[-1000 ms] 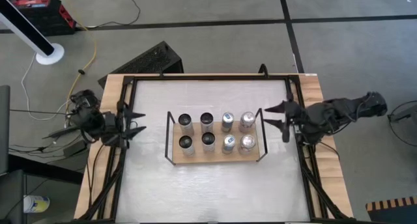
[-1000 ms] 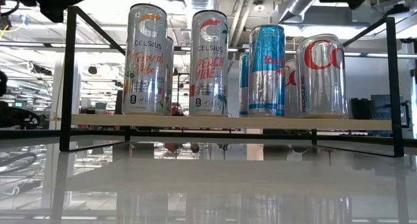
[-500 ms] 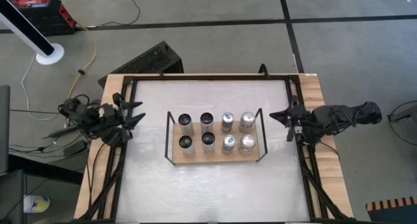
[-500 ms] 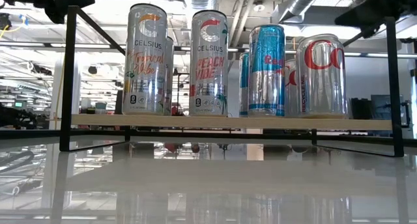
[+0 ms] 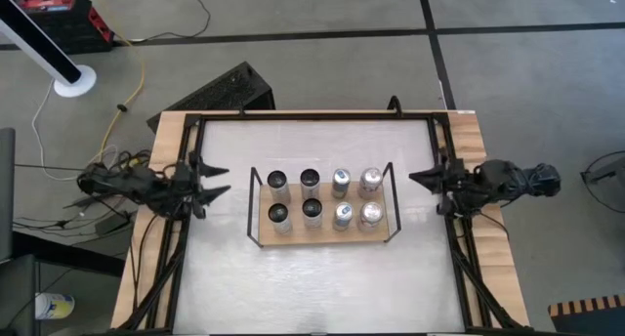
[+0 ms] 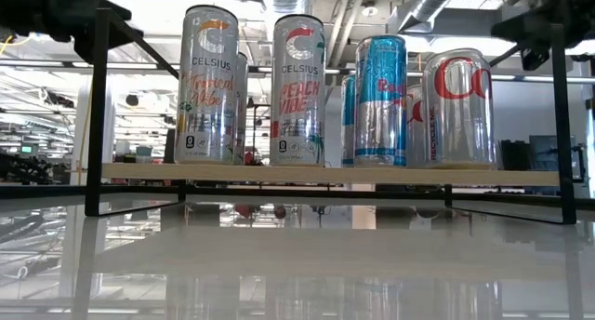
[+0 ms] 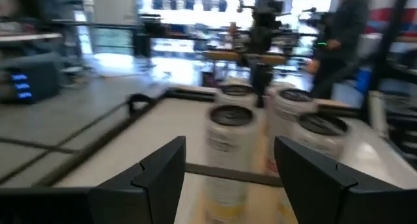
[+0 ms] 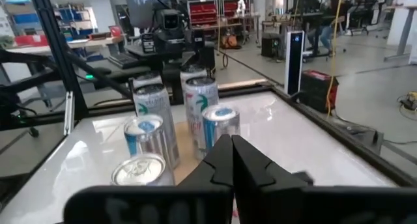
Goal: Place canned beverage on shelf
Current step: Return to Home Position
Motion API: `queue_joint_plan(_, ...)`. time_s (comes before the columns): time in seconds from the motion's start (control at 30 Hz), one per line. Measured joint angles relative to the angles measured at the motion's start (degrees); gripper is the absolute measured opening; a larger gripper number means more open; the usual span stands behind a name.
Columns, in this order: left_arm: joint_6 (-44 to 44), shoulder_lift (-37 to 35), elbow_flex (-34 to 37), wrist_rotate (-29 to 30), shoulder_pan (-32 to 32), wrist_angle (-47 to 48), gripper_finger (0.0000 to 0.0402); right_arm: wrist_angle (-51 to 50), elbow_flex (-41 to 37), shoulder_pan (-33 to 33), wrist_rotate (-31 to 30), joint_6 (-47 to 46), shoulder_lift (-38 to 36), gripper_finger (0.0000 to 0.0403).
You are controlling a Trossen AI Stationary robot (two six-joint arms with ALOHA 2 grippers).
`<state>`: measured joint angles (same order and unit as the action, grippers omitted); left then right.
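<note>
The shelf (image 5: 322,231), a light-wood board in a thin black wire frame, stands in the middle of the white table top. Several cans stand upright on the board on their bases, in two rows. The tall silver cans (image 6: 209,83) are at its left end. The blue-and-silver can (image 6: 381,101) and the red-lettered can (image 6: 457,106) are at its right end. My left gripper (image 5: 225,181) hovers open at the table's left edge, pointing level at the shelf, nothing between its fingers (image 7: 163,175). My right gripper (image 5: 412,177) is shut and empty at the right edge, its fingers (image 8: 225,162) pointing toward the cans.
Black rails (image 5: 186,229) run along the table's left and right sides on wooden borders. Bare white table top (image 5: 322,287) lies on the near side of the shelf and on its far side. A person (image 7: 345,22) stands in the room beyond the table.
My right gripper has shut its fingers on nothing while sinking and drawing back a little toward the table's right edge. My left gripper has swung about at the left edge and now points straight at the shelf, still open. The cans and shelf have not moved.
</note>
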<state>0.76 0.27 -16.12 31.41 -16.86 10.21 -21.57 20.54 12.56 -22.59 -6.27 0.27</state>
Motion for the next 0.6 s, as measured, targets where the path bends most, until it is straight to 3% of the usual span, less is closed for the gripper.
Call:
queue_joint_plan(0.1,1.35,-0.02,1.75,-5.5,0.68,-1.01,0.0219,3.73,-3.7,-0.07,-0.09,-1.18,0.2,0.0017)
queue_joint_plan(0.27,2.54,-0.01,4.18,-8.54,0.74,-3.66,0.0219,11.1,-10.46,-0.68,0.06,-1.88,-0.07,0.0019)
queue_joint_plan(0.6,3.55,-0.01,4.33,-16.3,0.74,-3.25,0.0219,11.16,-14.02,-0.75,4.7,-2.46,-0.13,0.0018)
